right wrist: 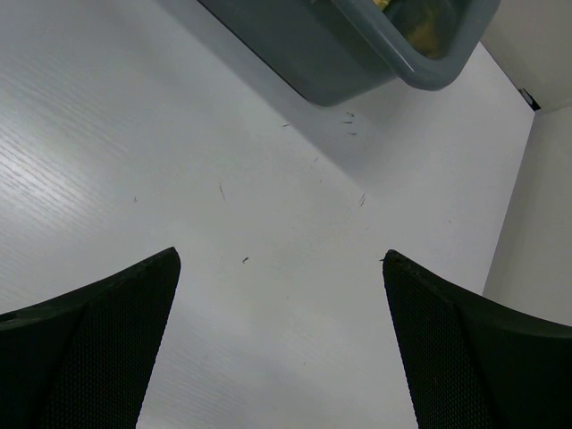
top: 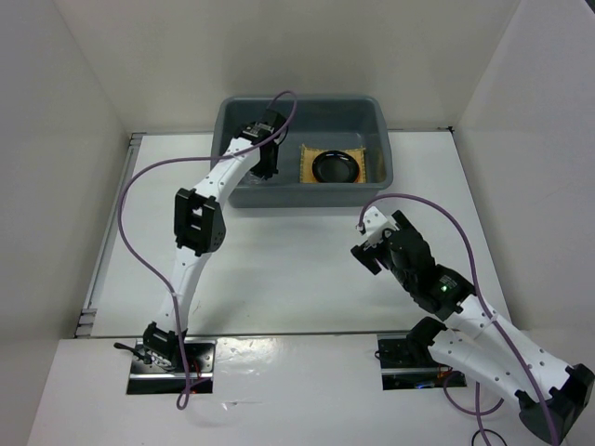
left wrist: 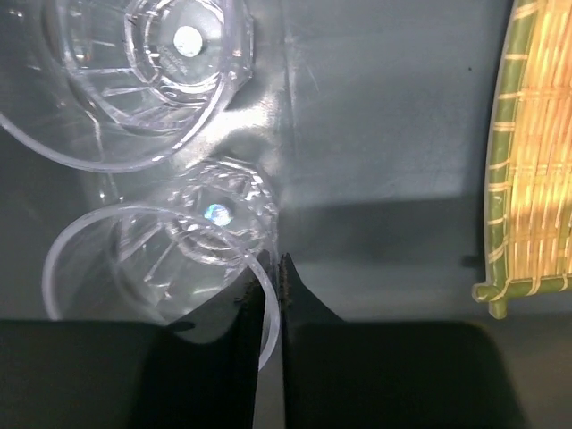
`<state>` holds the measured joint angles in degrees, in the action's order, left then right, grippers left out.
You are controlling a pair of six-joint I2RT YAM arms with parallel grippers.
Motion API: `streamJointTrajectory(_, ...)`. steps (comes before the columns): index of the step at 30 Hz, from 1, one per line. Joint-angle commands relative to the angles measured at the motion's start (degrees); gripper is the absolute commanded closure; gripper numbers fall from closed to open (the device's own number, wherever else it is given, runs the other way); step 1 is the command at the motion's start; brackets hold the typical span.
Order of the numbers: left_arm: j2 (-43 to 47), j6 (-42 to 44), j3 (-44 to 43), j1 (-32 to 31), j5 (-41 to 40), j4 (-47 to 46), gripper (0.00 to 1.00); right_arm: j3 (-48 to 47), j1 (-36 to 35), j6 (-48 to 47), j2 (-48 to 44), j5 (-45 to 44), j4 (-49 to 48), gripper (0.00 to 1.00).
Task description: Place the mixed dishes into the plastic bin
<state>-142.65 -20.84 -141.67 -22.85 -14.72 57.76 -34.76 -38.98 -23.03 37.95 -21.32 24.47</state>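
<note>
The grey plastic bin point(top: 391, 158) stands at the back of the table. Inside it the yellow woven mat point(top: 308, 160) lies flat with the black plate point(top: 336, 167) on top. My left gripper point(top: 263, 167) reaches down into the bin's left part. In the left wrist view it point(left wrist: 268, 273) is shut on the rim of a clear glass cup point(left wrist: 152, 259), close to the second clear cup point(left wrist: 152, 63) on the bin floor point(left wrist: 384, 134). The mat's edge point(left wrist: 536, 152) shows at the right. The black plate is not in view there. My right gripper point(top: 365, 257) is open and empty over the table point(right wrist: 281, 259).
The bin's near corner point(right wrist: 357, 54) shows at the top of the right wrist view. White walls stand on both sides of the table point(top: 279, 269). A purple cable point(top: 139, 177) loops off the left arm.
</note>
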Motion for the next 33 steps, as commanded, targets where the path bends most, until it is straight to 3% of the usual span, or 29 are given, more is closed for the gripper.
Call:
streamJointTrajectory(1,0.3,1.2,-2.9,0.9,-0.4,-0.1,0.82,0.5,-0.6,0.2,0.2,-1.5,-3.5,0.02)
streamJointTrajectory(3,0.3,1.2,-4.1,0.9,0.1,-0.1,0.74,0.5,-0.6,0.2,0.7,-2.1,-3.5,0.02)
streamJointTrajectory(5,1.3,1.2,-4.8,0.9,0.1,-0.1,0.56,0.5,-0.6,0.2,0.7,-2.1,-3.5,0.02)
streamJointTrajectory(7,2.5,1.2,-5.4,0.9,-0.4,-0.1,0.46,0.5,-0.6,0.2,0.7,-2.1,-3.5,0.02)
streamJointTrajectory(8,3.8,1.2,-5.4,1.4,-1.1,0.4,0.36,0.5,-0.6,0.7,0.7,-2.1,-3.5,0.02)
streamJointTrajectory(9,4.6,0.5,-6.4,1.4,-1.6,0.4,0.19,0.5,-0.6,0.7,0.7,-2.1,-3.5,0.02)
streamJointTrajectory(10,5.5,0.5,-7.9,1.4,-2.3,1.2,0.14,0.5,-0.6,0.7,0.7,-2.6,-3.5,0.02)
streamJointTrajectory(13,14.8,-0.1,-9.3,1.4,-5.6,1.0,0.07,0.5,-0.6,1.2,0.7,-3.2,-3.5,0.02)
streamJointTrajectory(17,26.9,-0.1,-8.0,2.3,-3.4,-2.4,0.06,-0.7,3.0,2.5,0.2,-3.2,-2.9,0.02)
streamJointTrajectory(21,47.8,-2.2,26.0,3.6,-2.3,-20.4,0.01,-1.2,5.1,3.1,-0.3,-3.2,-2.9,0.02)
streamJointTrajectory(22,59.7,-4.4,45.3,6.0,0.4,-30.3,0.01,-1.2,5.1,3.6,-0.3,-3.2,-2.9,0.02)
streamJointTrajectory(24,69.7,-6.0,60.4,7.9,4.2,-37.5,0.01,-2.0,5.1,3.6,-0.3,-2.4,-1.8,0.02)
streamJointTrajectory(26,76.9,-6.1,69.9,8.4,3.5,-35.5,0.01,-2.6,5.7,3.6,-0.3,-1.9,-1.3,0.02)
streamJointTrajectory(30,83.5,-4.7,78.4,9.0,-0.6,-28.1,0.01,-2.6,5.7,2.7,-0.3,1.3,0.7,0.02)
streamJointTrajectory(33,97.1,-5.3,84.3,9.0,-3.7,-28.0,0.01,-3.6,5.7,1.3,-0.3,5.8,3.0,0.02)
